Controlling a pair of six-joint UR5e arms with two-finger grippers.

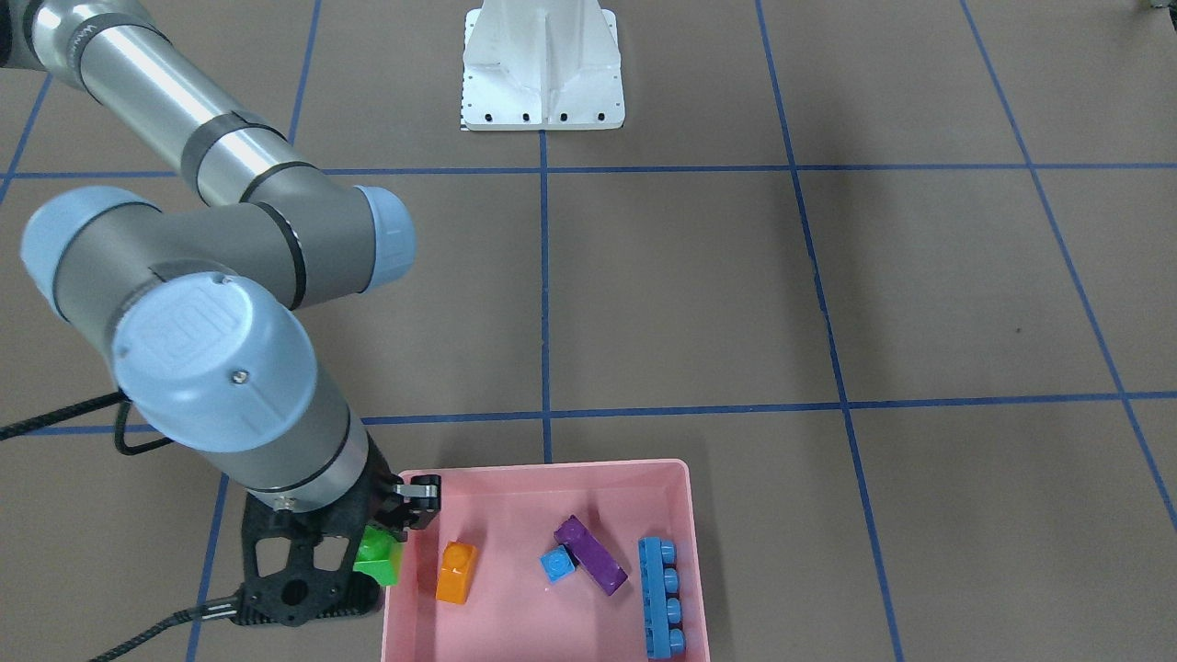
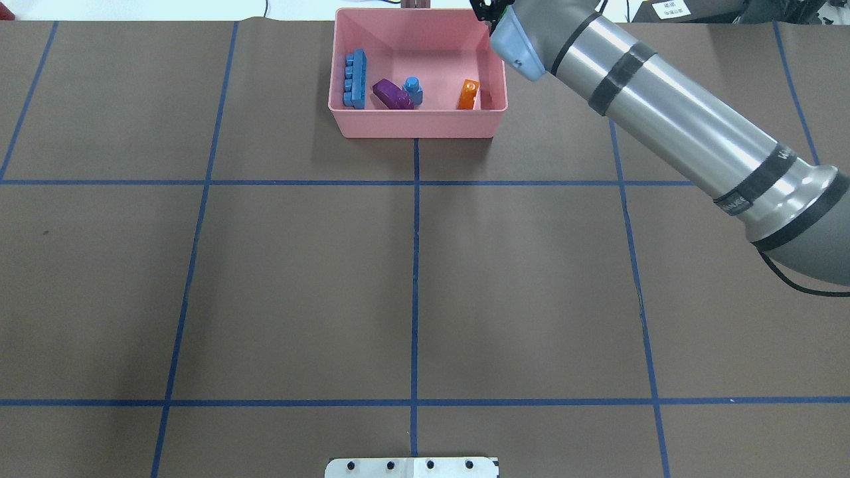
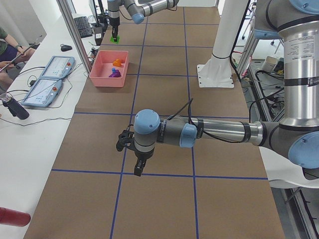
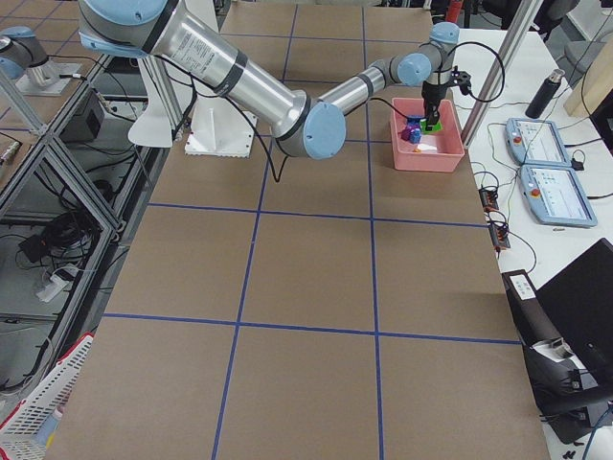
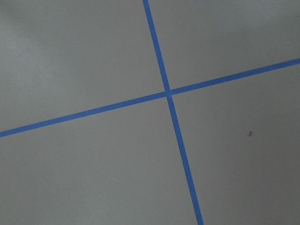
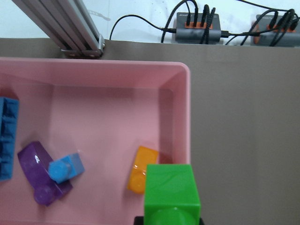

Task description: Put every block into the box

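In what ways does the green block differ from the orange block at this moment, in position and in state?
The green block is gripped by the right gripper and hangs over one side wall of the box; the orange block lies free on the floor of the box. The green block is not yet inside, while the orange block is. Both are studded plastic bricks, close to that same wall.

We see four blocks lying in the shallow pink box (image 1: 542, 473): the orange block (image 1: 456, 571) near one side wall, the purple block (image 1: 593, 556) touching the small blue cube (image 1: 557, 564), and the long blue block (image 1: 662, 598) along the opposite wall. The green block (image 1: 379, 557) is gripped in the right hand (image 1: 391, 538), above the wall beside the orange block.
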